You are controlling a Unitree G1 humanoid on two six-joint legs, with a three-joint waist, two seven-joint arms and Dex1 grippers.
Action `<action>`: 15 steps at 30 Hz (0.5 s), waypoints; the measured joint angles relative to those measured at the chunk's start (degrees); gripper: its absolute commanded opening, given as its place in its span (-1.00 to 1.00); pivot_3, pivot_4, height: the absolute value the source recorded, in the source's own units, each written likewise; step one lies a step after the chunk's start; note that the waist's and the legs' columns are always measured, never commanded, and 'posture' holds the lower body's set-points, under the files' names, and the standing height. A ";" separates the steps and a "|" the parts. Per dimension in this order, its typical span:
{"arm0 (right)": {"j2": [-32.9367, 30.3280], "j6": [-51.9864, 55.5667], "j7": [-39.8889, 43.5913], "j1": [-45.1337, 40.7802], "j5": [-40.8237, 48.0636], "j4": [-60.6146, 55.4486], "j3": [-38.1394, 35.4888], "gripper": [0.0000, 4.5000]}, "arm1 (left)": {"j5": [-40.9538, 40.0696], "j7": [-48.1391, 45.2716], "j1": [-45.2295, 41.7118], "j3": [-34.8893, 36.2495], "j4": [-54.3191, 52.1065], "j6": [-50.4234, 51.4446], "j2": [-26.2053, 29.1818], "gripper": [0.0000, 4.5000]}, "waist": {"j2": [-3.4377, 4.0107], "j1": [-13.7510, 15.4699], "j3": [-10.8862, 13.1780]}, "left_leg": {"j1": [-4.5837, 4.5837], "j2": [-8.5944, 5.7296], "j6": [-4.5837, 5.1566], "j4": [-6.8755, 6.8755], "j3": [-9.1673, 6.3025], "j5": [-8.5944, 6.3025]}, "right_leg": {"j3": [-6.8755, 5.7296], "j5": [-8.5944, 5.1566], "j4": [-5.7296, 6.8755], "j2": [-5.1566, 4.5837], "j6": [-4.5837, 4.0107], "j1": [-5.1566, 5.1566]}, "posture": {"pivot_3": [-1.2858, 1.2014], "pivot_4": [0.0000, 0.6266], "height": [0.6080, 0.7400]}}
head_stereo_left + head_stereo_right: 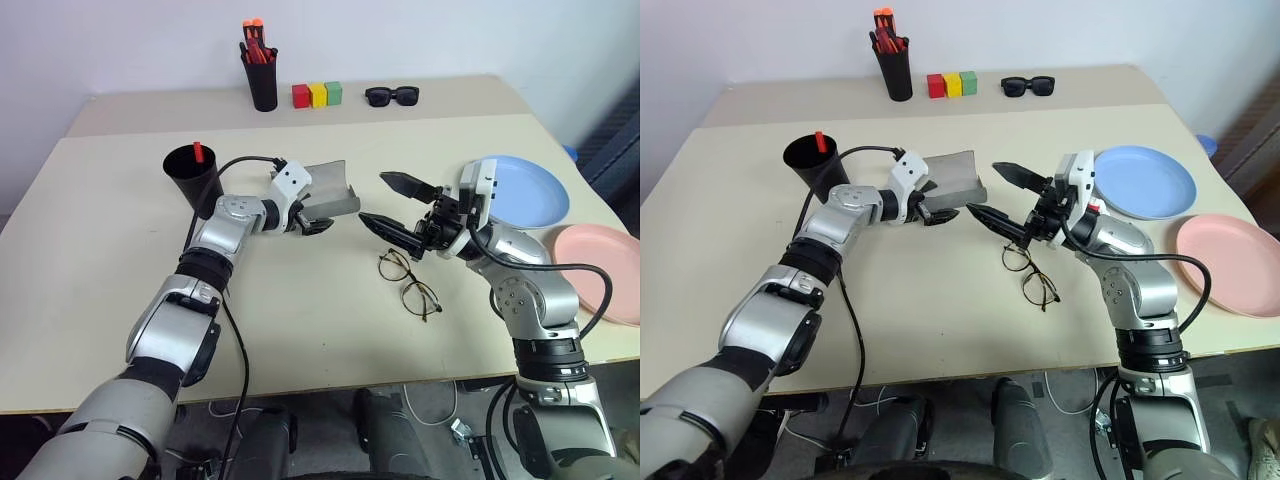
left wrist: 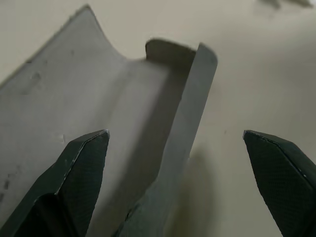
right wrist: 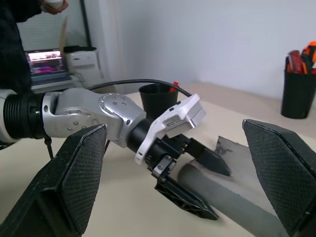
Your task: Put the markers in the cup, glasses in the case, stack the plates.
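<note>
Both arms reach inward, left gripper (image 1: 318,222) and right gripper (image 1: 388,203) jaws spread wide.

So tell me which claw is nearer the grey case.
Left. The left claw is open right at the open grey case, straddling its edge; the right claw hangs open beside it, above the glasses.

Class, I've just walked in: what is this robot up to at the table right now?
The robot is tidying a table. Its open left hand is at the open grey glasses case, one finger either side of the case's wall. Its right hand hangs open just above the wire glasses, which lie on the table, not yet in the case. One marker stands in the black cup. The blue plate and pink plate lie side by side, unstacked.
</note>
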 measured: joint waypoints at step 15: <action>0.03 -0.33 -1.56 0.92 -0.37 -1.92 0.09 1.00 | 3.88 -7.31 -1.76 0.25 3.86 -3.83 -1.00 -0.99 | 0.00 -0.03 0.00 | 0.03 0.00 0.00 0.04 -0.01 0.00 | 0.00 0.00 0.05 0.00 0.00 0.03 | 0.03 -0.52 1.00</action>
